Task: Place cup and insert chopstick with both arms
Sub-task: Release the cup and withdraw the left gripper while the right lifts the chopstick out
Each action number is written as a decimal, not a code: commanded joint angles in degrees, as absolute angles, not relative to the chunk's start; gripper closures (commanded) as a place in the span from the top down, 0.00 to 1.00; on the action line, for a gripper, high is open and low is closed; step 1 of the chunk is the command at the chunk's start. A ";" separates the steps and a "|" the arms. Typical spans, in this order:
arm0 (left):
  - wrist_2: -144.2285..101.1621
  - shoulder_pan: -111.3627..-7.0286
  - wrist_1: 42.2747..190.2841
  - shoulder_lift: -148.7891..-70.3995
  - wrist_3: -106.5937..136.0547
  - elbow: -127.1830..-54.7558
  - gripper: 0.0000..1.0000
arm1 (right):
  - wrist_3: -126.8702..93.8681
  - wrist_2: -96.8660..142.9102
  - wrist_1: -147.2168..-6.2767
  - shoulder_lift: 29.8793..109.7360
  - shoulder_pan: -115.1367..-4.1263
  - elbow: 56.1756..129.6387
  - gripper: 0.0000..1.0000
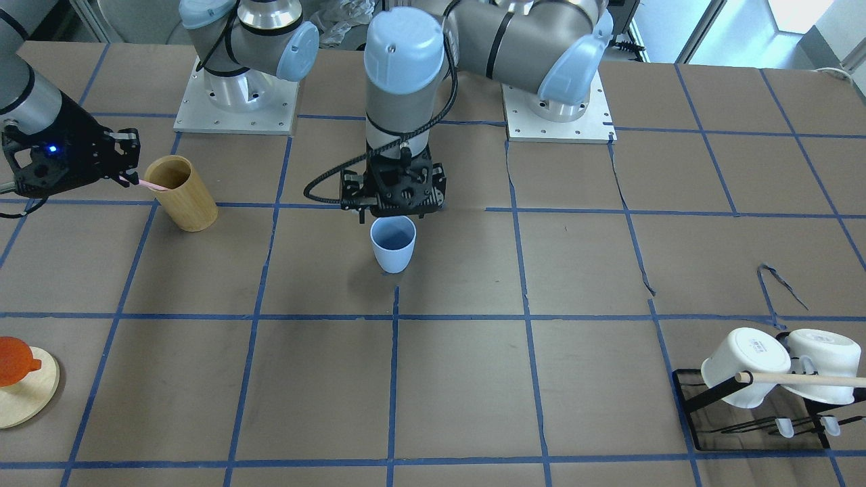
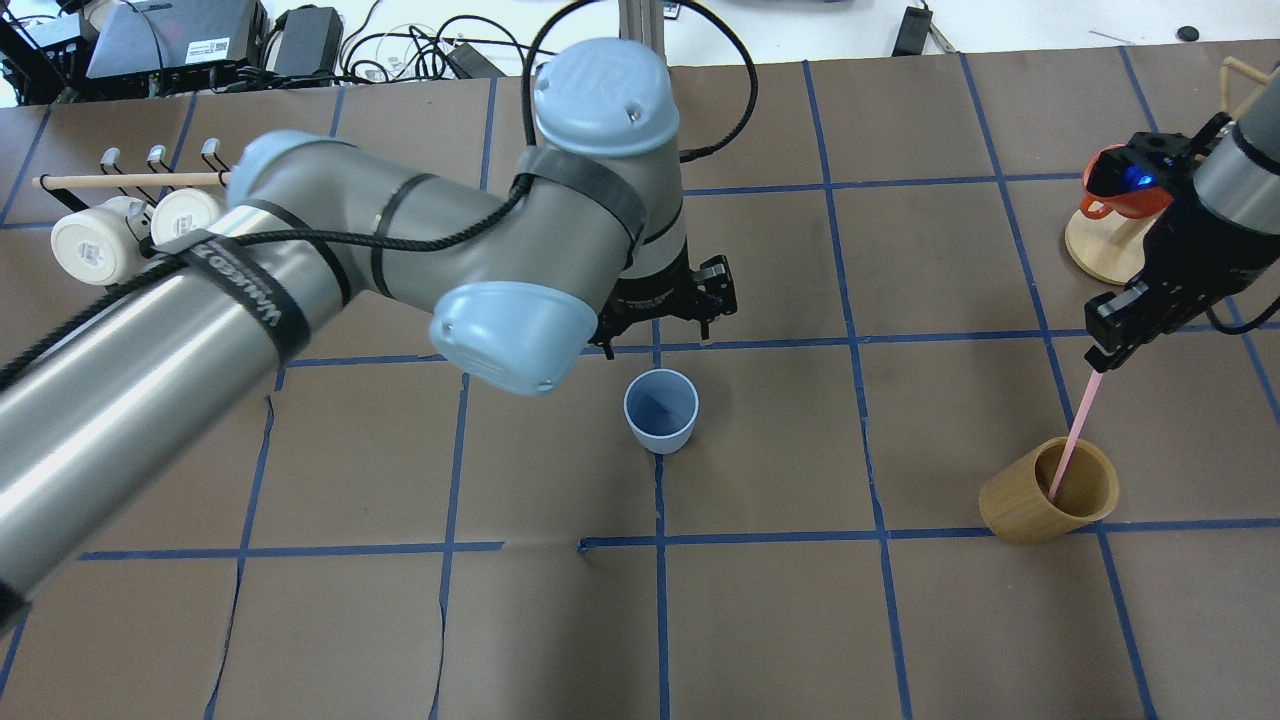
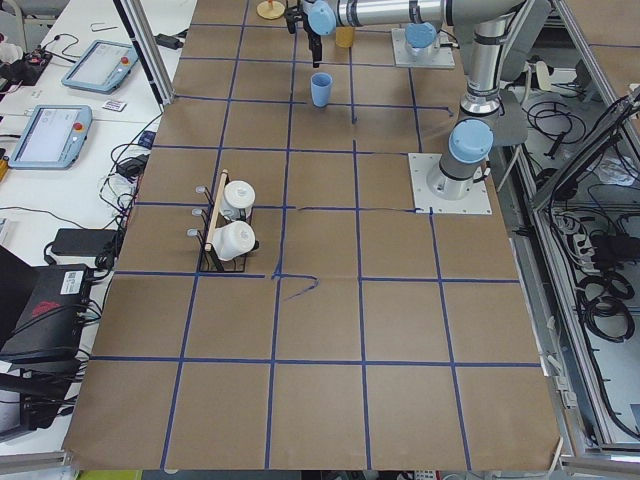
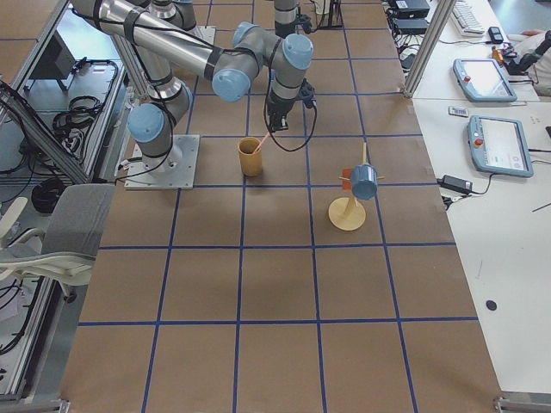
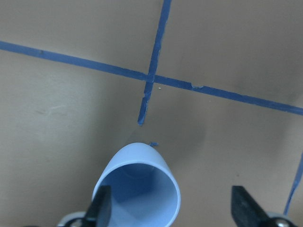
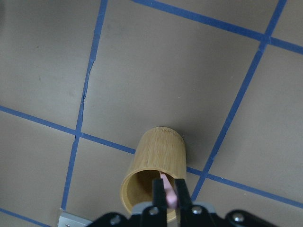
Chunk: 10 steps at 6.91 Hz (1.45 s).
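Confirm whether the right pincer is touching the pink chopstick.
Touching. The right wrist view shows the pink chopstick pinched between the right pincer's two fingers, over the bamboo cup's mouth.

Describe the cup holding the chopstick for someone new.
Find the right gripper, at the overhead view's right edge, and follow its pink chopstick down. Its tip sits in the bamboo cup: tan and wood-grained, unlike the pale blue cup mid-table.

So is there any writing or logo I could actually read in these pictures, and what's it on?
"UR": a faint raised logo on the blue arm cap.
White lettering on the black cable strap: too blurred and tilted to read for certain.
Printed mark under the white mug: too small to read.
White sticker on the black box: too small to read.
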<state>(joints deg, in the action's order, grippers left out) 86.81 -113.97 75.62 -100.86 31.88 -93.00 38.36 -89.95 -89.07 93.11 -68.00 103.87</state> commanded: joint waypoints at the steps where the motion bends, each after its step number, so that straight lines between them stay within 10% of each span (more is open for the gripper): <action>1: 86.66 -106.74 91.70 -89.88 14.08 -90.27 0.98 | 33.67 -89.48 -83.43 93.16 -68.11 97.76 0.05; 6: 86.92 -92.47 99.57 -79.90 2.03 -86.31 1.00 | 30.25 -78.89 -79.80 92.99 -69.25 88.42 0.00; 10: 87.01 -88.08 96.50 -80.16 -4.39 -89.02 1.00 | -2.10 -78.21 -94.17 91.85 -94.76 88.15 0.00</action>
